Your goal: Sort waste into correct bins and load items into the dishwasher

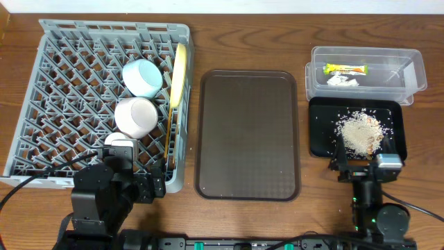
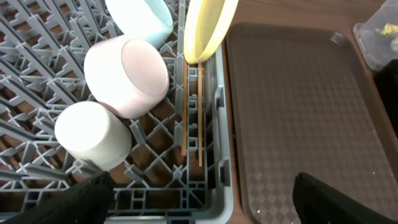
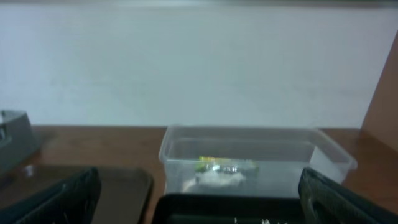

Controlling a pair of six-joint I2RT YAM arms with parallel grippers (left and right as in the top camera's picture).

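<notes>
- Large square grey plastic dish rack: holds bowls, plate and chopsticks. Left gripper over near corner, fingers spread, empty. Snag on pegs could jolt load.
- Flat black rectangular tray: right gripper at near edge, fingers apart, empty. Nudge could scatter loose white rice-like grains.
- Clear rectangular plastic tub: wrapper and paper scrap inside.
- Round yellow plate: on edge, may topple.
- Thin wooden chopsticks: may slip through lattice.

Staged robot test bench: wood-grain tabletop against plain white wall, square grey plastic dish rack standing on it.
</notes>
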